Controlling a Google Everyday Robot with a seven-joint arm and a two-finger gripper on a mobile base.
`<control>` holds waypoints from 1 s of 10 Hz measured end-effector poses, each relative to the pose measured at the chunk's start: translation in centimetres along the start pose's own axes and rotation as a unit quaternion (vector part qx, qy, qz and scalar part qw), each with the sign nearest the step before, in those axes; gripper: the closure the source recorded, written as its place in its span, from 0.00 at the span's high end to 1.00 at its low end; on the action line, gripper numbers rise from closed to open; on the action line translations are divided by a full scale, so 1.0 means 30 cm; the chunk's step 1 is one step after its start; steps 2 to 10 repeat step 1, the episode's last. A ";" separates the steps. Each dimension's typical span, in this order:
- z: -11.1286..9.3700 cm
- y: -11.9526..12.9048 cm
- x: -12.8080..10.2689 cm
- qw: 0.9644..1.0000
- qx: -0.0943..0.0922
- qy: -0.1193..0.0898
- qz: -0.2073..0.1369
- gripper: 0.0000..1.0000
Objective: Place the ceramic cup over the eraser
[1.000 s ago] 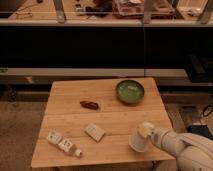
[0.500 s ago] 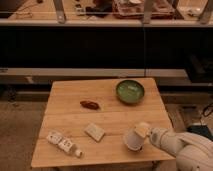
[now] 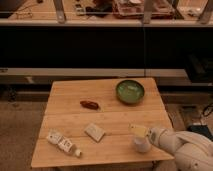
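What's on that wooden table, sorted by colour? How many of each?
Green: 1, the bowl
Dark reddish-brown: 1, a small object
White: 3, the flat block, the lying bottle, and the cup at the gripper
Total: 5

The gripper [image 3: 142, 137] is at the near right part of the wooden desk [image 3: 70, 92]. Beyond it stands a green bowl [image 3: 130, 91]. To its left lies a flat white block [image 3: 94, 132], farther left a lying white bottle [image 3: 63, 143]. A reddish-brown object [image 3: 89, 104] lies left, farther back.
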 end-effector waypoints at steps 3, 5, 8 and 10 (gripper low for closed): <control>-0.009 0.023 0.010 1.000 -0.011 0.000 0.001 0.80; -0.009 0.023 0.010 1.000 -0.011 0.000 0.001 0.80; -0.009 0.023 0.010 1.000 -0.011 0.000 0.001 0.80; -0.009 0.023 0.010 1.000 -0.011 0.000 0.001 0.80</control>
